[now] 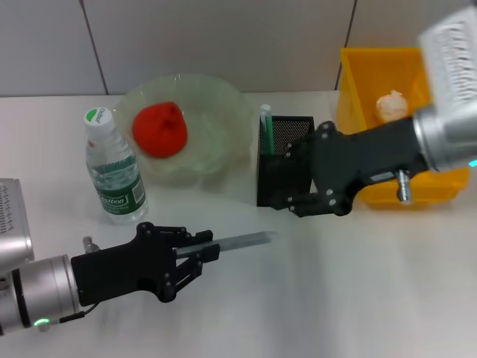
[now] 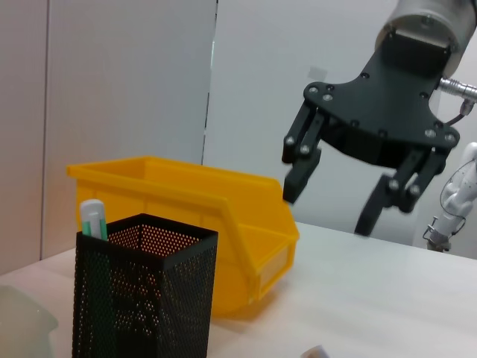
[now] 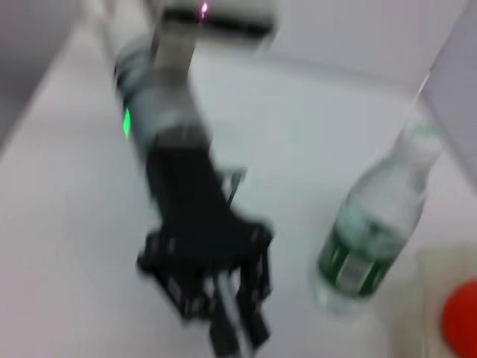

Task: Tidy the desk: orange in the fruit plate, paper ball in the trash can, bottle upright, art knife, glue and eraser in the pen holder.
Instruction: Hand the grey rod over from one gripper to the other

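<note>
- Nearest to you, the left gripper (image 1: pixel 200 257) has its fingers clenched on the art knife (image 1: pixel 242 241). The grey rod pokes out ahead of the fingers and lies close to level, low over the table (image 1: pixel 358 298).
- So the step in hand looks like the knife's trip to the pen holder (image 1: pixel 279 165); orange, paper ball and bottle already look dealt with.
- Your next move, as I read it: lift, swing the rod toward upright, and line its tip over the mesh cup's open mouth before you let go.
- Mid-table, the bottle (image 1: pixel 113 170) stands upright, cap on, just left of the fruit plate (image 1: pixel 223 101).
- Watch the right gripper (image 1: pixel 302 183): fingers spread and empty, hanging right at the holder's near right side. It sits in your approach lane, so clear it or come in from above.
- The glue (image 1: pixel 264 123) already stands in the holder's back left corner.
- Farther back, the orange (image 1: pixel 159 128) rests in the plate, and the paper ball (image 1: pixel 390 105) lies inside the trash can (image 1: pixel 373 67).
- The eraser? You can't see it anywhere.
</note>
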